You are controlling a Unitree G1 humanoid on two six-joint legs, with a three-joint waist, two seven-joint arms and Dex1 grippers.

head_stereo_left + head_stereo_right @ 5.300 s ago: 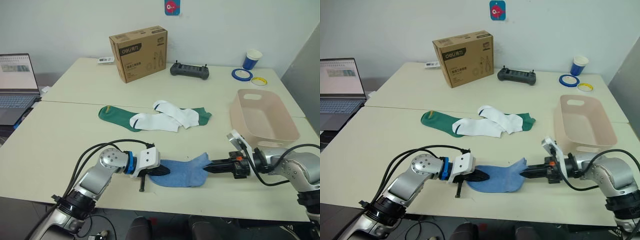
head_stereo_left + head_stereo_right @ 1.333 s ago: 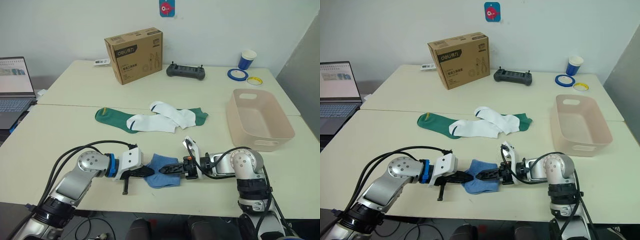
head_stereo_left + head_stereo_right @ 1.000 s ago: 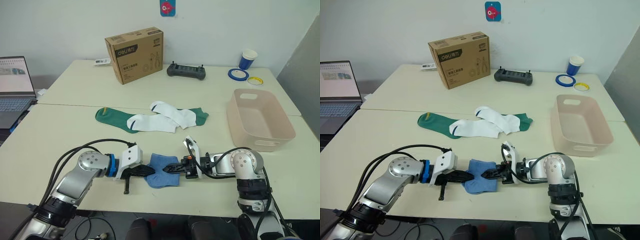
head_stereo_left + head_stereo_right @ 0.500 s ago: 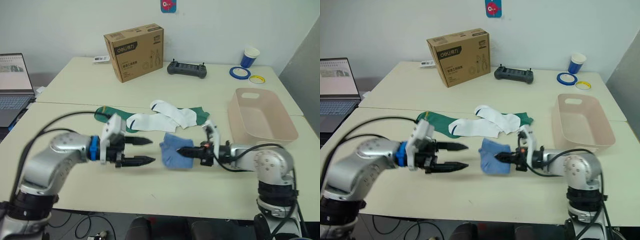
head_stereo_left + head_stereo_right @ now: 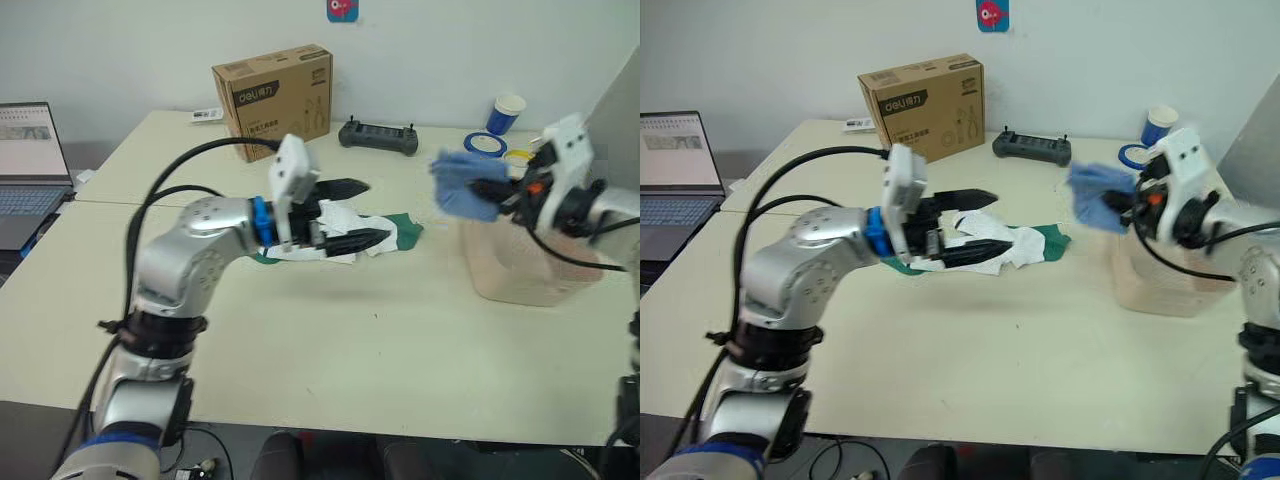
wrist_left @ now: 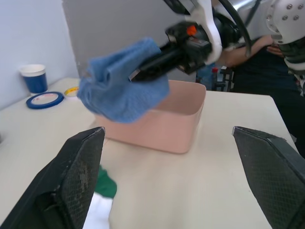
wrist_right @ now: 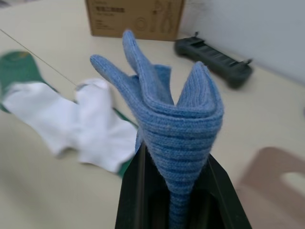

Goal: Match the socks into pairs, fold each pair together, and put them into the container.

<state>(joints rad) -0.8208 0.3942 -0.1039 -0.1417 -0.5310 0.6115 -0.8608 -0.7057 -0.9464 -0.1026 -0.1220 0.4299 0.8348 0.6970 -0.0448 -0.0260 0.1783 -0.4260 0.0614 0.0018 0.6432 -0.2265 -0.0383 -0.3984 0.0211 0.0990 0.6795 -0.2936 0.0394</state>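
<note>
My right gripper (image 5: 492,190) is shut on the folded light blue pair (image 5: 462,186) and holds it in the air just left of the pale pink container (image 5: 520,272). In the right wrist view the blue pair (image 7: 175,121) stands pinched between the two fingers. My left gripper (image 5: 378,210) is open and empty, raised above the white socks (image 5: 335,222) and the dark green socks (image 5: 406,228) that lie overlapped mid-table. The left wrist view looks between its wide fingers (image 6: 76,176) toward the blue pair (image 6: 121,88) and the container (image 6: 169,125).
A brown cardboard box (image 5: 275,88) and a black controller (image 5: 378,137) sit at the back. A laptop (image 5: 30,150) is at the far left. A blue cup (image 5: 507,112) and tape rolls (image 5: 484,145) stand behind the container. A person in dark clothes (image 6: 259,62) sits beyond the table.
My left gripper let go of the blue pair, opened, and rose over the white and green socks. My right gripper lifted the blue pair and carried it right, up to the container.
</note>
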